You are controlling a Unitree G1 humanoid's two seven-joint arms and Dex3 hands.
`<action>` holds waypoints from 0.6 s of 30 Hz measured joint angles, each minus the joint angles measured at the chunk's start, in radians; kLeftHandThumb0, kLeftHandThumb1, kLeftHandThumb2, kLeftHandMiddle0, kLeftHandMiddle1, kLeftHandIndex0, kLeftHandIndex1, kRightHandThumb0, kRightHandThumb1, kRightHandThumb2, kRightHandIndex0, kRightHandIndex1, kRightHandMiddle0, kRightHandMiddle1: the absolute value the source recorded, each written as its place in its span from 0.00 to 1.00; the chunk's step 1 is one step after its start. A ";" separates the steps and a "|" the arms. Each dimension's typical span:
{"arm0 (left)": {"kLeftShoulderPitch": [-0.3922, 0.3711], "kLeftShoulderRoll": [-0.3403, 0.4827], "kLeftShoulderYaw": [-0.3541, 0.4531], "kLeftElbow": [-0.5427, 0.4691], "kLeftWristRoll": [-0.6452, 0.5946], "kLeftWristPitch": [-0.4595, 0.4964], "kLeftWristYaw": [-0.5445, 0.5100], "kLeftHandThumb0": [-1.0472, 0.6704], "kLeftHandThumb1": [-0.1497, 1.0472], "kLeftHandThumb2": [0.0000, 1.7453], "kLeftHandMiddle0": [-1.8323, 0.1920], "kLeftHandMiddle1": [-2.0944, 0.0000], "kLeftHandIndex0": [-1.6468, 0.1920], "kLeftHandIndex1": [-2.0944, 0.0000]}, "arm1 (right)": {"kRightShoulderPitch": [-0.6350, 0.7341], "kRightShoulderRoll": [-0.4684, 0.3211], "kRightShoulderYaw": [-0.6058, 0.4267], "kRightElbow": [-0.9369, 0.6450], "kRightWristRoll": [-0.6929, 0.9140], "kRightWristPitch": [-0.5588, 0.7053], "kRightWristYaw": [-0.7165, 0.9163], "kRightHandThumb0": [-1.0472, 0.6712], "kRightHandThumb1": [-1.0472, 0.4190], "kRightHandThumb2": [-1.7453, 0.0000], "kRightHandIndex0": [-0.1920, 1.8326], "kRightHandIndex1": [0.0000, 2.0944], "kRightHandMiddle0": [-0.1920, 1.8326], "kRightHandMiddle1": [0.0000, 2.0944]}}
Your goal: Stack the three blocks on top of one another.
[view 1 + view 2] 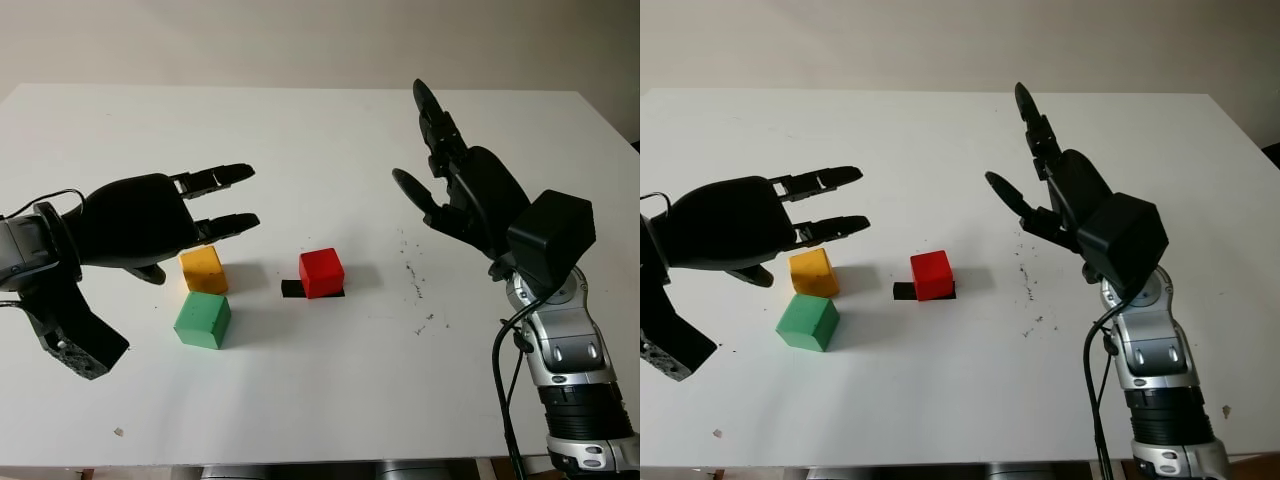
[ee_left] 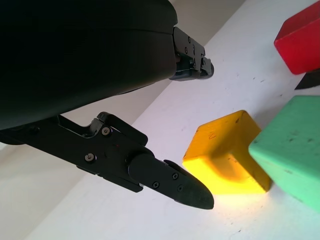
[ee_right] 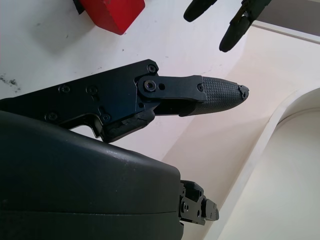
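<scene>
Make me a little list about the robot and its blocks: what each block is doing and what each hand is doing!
yellow wooden cube: on the white table, just beyond the green one, under the left hand's fingers
green wooden cube: on the table, nearest the robot
red wooden cube: on a black patch, apart from the other two
stack: not started, every block single
left hand: open, above the yellow cube, holding nothing
right hand: open, raised right of the red cube
</scene>
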 measured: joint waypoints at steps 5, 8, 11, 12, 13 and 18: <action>0.000 -0.013 -0.021 0.027 0.024 0.000 0.049 0.23 0.88 0.04 0.99 0.98 0.68 0.92 | 0.008 0.000 -0.003 0.000 0.003 0.000 0.003 0.21 0.00 0.76 0.00 0.00 0.01 0.02; 0.001 -0.013 -0.030 0.035 0.029 0.000 0.060 0.25 0.89 0.04 0.99 0.98 0.66 0.92 | 0.010 0.000 -0.009 -0.001 0.006 0.000 0.004 0.21 0.00 0.77 0.00 0.00 0.01 0.03; 0.002 -0.014 -0.033 0.040 0.016 -0.004 0.050 0.28 0.90 0.03 0.98 0.98 0.65 0.91 | 0.012 0.000 -0.010 -0.004 0.006 0.007 0.004 0.20 0.00 0.77 0.00 0.00 0.01 0.03; 0.002 -0.014 -0.034 0.040 0.013 -0.006 0.047 0.29 0.90 0.03 0.98 0.97 0.64 0.91 | 0.012 0.000 -0.010 -0.005 0.005 0.009 0.004 0.20 0.00 0.77 0.00 0.00 0.01 0.03; 0.002 -0.014 -0.035 0.040 0.012 -0.007 0.046 0.33 0.91 0.04 0.97 0.97 0.62 0.90 | 0.012 0.000 -0.010 -0.005 0.004 0.009 0.004 0.21 0.00 0.77 0.00 0.00 0.01 0.03; 0.002 -0.015 -0.038 0.046 0.017 -0.003 0.056 0.37 0.92 0.04 0.96 0.97 0.60 0.87 | 0.012 0.000 -0.010 -0.013 0.000 0.020 0.004 0.20 0.00 0.76 0.00 0.00 0.02 0.03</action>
